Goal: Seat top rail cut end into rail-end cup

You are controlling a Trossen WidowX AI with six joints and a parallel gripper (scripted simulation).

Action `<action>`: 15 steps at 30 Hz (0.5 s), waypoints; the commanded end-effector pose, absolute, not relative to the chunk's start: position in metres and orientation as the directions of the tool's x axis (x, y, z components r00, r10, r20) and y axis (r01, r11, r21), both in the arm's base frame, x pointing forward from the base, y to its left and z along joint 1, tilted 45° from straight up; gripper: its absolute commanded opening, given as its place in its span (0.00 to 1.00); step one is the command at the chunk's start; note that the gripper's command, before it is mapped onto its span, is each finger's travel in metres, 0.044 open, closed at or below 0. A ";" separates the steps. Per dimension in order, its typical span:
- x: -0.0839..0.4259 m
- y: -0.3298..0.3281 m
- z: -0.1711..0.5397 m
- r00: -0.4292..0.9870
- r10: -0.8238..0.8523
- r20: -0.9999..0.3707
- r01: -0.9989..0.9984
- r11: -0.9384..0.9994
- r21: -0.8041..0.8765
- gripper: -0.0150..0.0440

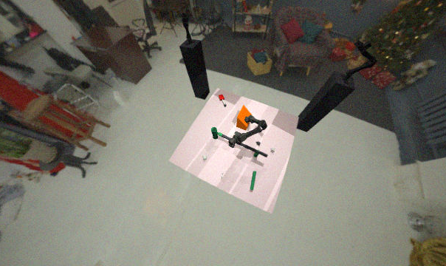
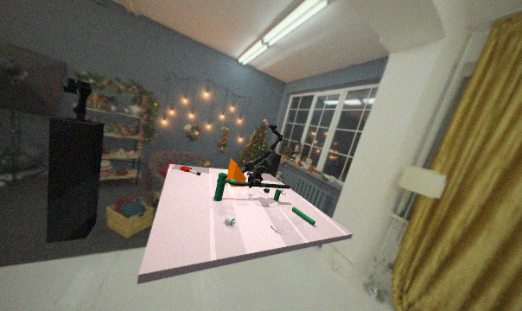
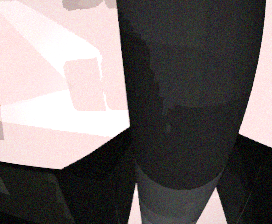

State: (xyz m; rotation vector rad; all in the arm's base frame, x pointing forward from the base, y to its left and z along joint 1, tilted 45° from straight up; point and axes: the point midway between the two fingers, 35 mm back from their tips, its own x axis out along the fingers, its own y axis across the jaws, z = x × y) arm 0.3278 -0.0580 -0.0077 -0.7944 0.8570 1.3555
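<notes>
The big green post (image 1: 215,134) (image 2: 219,188) stands upright. The green rail-end cup (image 1: 220,134) (image 2: 232,181) sticks out near its top, toward the rail. The long dark rail (image 1: 250,147) (image 2: 271,186) (image 3: 192,65) runs roughly level above the table. Its near end meets the cup's mouth or lies right at it; how deep it sits cannot be told. Its far part passes over the short green post (image 1: 256,154) (image 2: 276,195); the loop cap is too small to make out. My gripper (image 1: 232,142) (image 2: 254,183) (image 3: 171,132) is shut on the rail, on the cup side of its middle.
An orange wedge (image 1: 243,118) (image 2: 235,174) stands behind the rail near the arm. A green bar (image 1: 253,180) (image 2: 303,216) lies toward the table's front. A small pale fitting (image 1: 204,157) (image 2: 230,221) lies in front of the big post. A red-handled tool (image 1: 221,97) (image 2: 186,168) lies at the back.
</notes>
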 end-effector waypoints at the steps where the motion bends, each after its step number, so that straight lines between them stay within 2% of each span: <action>1: 0.328 -0.059 -0.007 0.023 0.479 -0.878 -0.998 0.063 0.008 0.25; 15: 0.328 -0.061 -0.007 0.023 0.473 -0.881 -0.998 0.062 0.007 0.25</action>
